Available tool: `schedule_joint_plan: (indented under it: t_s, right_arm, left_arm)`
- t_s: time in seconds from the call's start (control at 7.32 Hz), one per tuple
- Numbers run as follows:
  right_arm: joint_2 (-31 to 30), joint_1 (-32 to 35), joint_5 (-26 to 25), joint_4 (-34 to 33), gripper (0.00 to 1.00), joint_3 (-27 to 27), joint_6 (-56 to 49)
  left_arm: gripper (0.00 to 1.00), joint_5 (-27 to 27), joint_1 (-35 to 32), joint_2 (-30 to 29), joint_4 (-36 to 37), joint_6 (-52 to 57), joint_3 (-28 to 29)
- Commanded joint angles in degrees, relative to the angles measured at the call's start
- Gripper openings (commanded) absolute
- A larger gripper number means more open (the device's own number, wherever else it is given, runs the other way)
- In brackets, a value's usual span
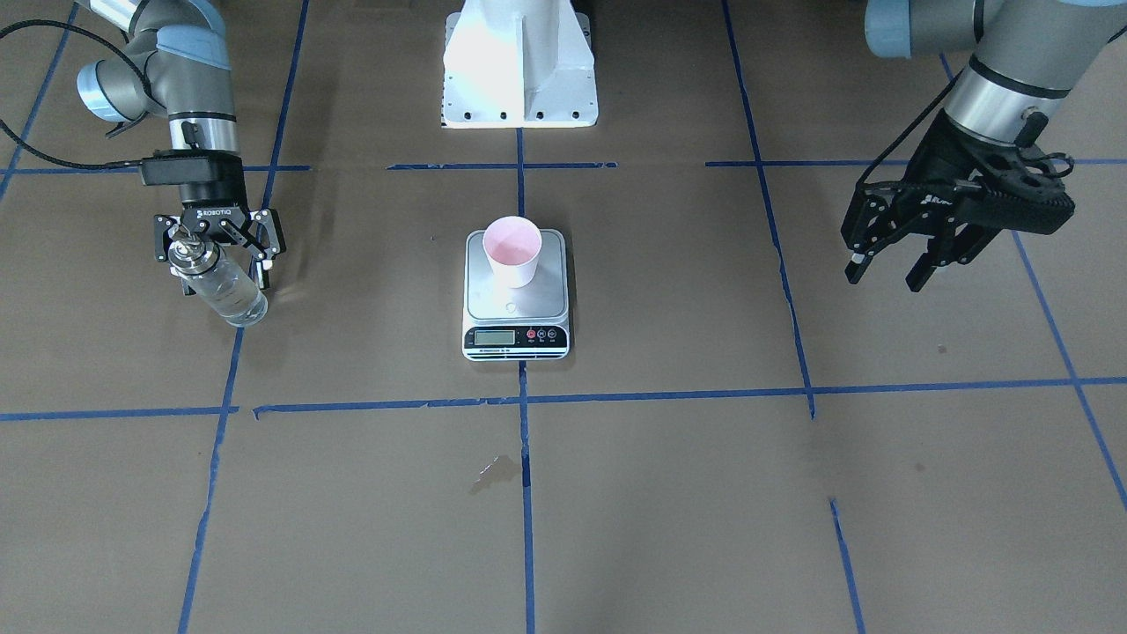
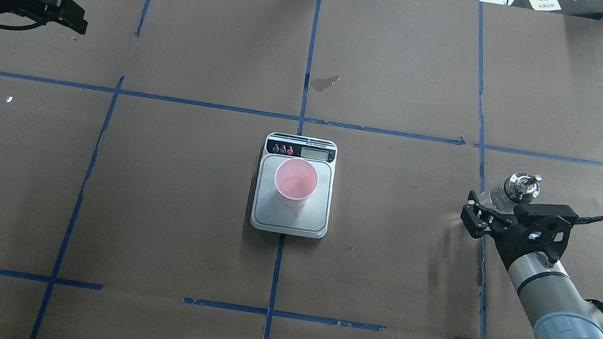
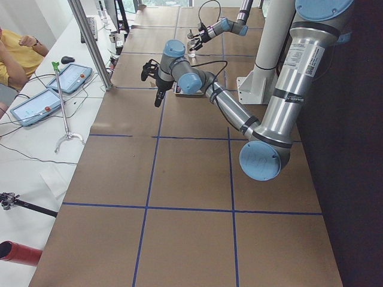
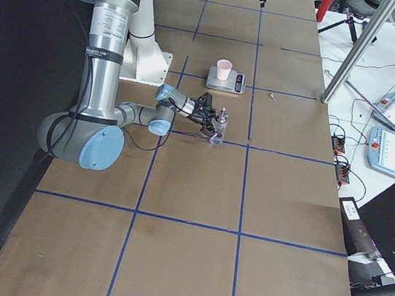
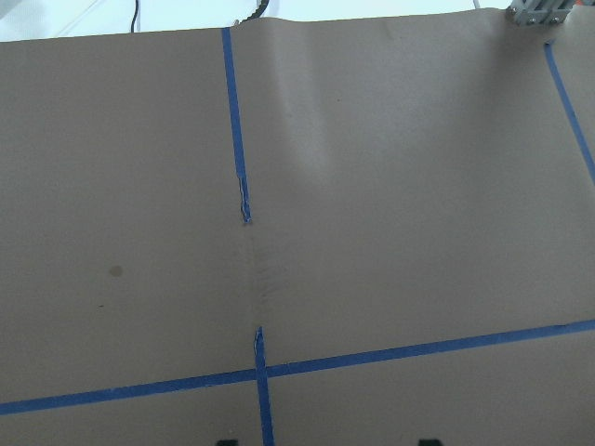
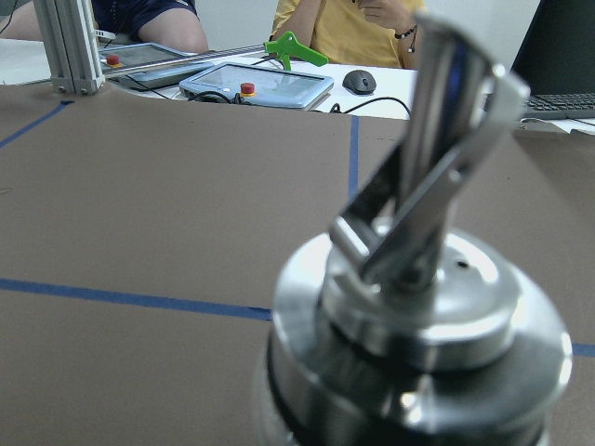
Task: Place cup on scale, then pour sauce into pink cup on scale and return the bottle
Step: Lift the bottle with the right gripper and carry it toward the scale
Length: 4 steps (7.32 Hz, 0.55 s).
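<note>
The pink cup (image 1: 511,251) stands on the scale (image 1: 546,304), so the first step is done. Well apart on the tabletop (image 1: 669,493), the right claw (image 1: 222,273) brackets the bottle (image 1: 231,295), its grip unclear. Whether the cup holds sauce cannot be told. The left claw (image 1: 885,273) hangs spread and empty.

Bright even light; blurred bottle (image 6: 409,353) close-up.

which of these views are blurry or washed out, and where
Right wrist view: the bottle is so close to the lens that it blurs, while the background stays sharper. Front-facing view: glare washes out the robot's white base. Left wrist view: a soft sheen runs down the brown paper. Overhead view: sharp and evenly lit.
</note>
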Motion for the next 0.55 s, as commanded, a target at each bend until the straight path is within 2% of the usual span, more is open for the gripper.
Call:
schedule_joint_plan:
  t_s: [0.0,0.41]
  right_arm:
    - [0.09,0.46,-0.08,0.0,0.85,-0.13,-0.29]
    - [0.53,1.6,-0.08,0.09,0.21,0.48,-6.94]
  left_arm:
    - [0.72,-0.02,0.0,-0.02,-0.03,0.0,0.0]
    - [0.72,-0.02,0.0,-0.1,0.06,-0.09,0.0]
